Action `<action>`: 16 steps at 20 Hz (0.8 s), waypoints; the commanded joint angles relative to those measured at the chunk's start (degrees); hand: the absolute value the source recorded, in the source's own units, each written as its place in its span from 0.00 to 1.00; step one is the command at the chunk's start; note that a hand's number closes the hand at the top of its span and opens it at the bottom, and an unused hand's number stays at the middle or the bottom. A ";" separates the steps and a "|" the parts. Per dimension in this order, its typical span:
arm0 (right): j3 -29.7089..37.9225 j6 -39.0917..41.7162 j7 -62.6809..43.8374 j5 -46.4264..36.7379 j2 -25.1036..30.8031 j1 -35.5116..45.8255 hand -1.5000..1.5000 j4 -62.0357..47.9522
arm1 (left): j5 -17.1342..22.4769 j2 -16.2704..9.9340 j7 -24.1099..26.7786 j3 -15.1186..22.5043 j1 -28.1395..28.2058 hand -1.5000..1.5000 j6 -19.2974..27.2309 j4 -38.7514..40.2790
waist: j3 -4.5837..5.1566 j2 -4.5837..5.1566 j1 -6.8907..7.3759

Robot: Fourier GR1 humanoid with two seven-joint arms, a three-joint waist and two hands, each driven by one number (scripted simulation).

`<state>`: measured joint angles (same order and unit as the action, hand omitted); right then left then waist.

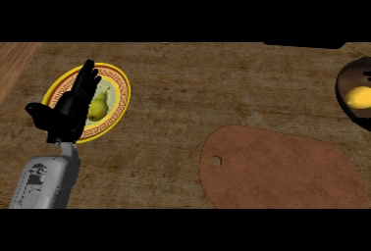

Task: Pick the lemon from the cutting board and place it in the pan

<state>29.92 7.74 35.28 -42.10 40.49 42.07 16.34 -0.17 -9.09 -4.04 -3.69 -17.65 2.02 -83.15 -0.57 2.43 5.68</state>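
A: Where is the lemon [358, 97] sitting right now?

B: It is lying inside the dark pan [346, 105] at the far right edge of the table [188, 83], and the pan itself is running off the view there. The brown cutting board [279, 169], near and right of centre, is carrying nothing, so I am judging the placing as done.

A: And the robot hand?

B: The left robot hand [66, 113] is showing. It is hovering over the yellow-rimmed plate [120, 100] at the far left, fingers straight and pointing away, thumb sticking out to the left, gripping nothing. A pale yellow-green fruit [98, 105], a pear by its shape, is peeking out from behind those fingers. The right robot hand is just showing its dark fingertips at the right edge, above the lemon.

A: So what is the step in hand asking for?

B: As I am reading it, only a tidy finish: the arm that did the placing is best kept clear of the pan so nothing nudges the fruit back out. The left one is well apart from both pan and board, so it is getting in nobody's way.

A: How is the lemon looking?

B: It is showing as a small, bright yellow, rounded shape, glowing against the pan's dark inside. I cannot tell whether it is touching the pan's wall.
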 commanded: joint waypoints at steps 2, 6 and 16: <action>1.66 1.98 4.69 1.47 1.17 1.59 0.00 -3.14 | 0.23 0.71 0.38 -0.21 -0.25 0.50 0.30 1.42 | -0.01 -0.04 -0.89; 7.29 2.55 9.35 7.03 1.12 0.92 0.00 -4.61 | -0.71 0.17 1.25 -0.59 0.83 0.50 1.04 1.26 | -0.08 -0.23 -1.53; 12.52 29.63 15.29 13.66 12.39 -4.37 0.00 -9.31 | -0.51 -0.43 0.11 -1.80 1.74 0.50 1.74 0.44 | 0.09 -1.40 -4.48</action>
<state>41.53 24.13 44.95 -29.94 49.01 40.54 8.49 -0.05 -9.53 -3.74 -5.25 -15.91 2.80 -82.78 -0.53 1.42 2.48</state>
